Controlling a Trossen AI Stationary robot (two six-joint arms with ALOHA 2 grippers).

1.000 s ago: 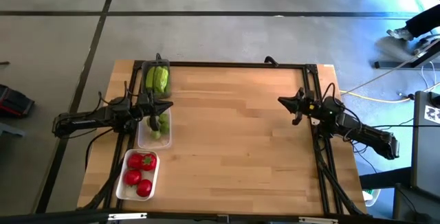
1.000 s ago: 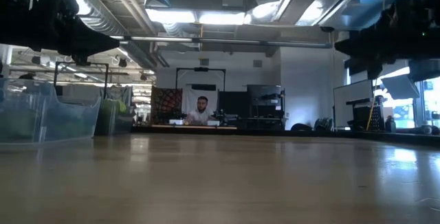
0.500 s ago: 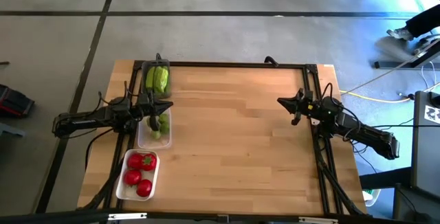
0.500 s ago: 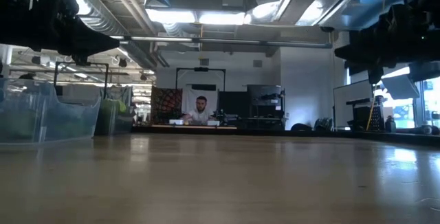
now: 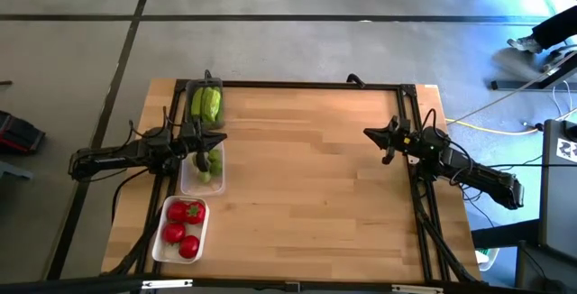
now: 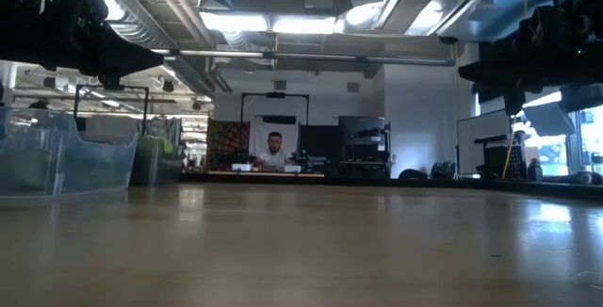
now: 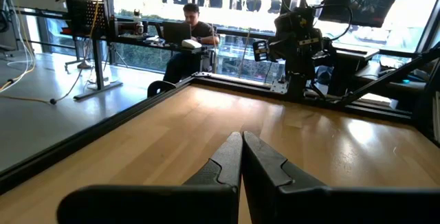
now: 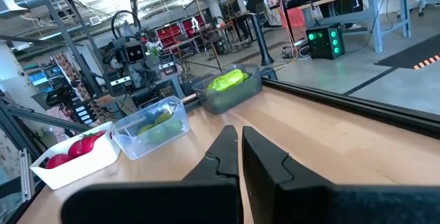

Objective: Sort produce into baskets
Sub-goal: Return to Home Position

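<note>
Three baskets stand in a row along the table's left side. The dark grey basket (image 5: 206,105) holds light-green peppers (image 8: 227,81). The clear basket (image 5: 204,169) holds small round green fruits (image 8: 155,126). The white basket (image 5: 181,231) holds red tomatoes (image 5: 184,225). My left gripper (image 5: 219,140) is shut and empty, above the clear basket's far end. My right gripper (image 5: 370,133) is shut and empty, above the table near its right edge.
A black frame rail (image 5: 306,85) runs along the table's far edge and down both sides. The wide wooden middle of the table (image 5: 306,186) lies between the two arms. A person (image 6: 274,150) sits at a desk in the room beyond.
</note>
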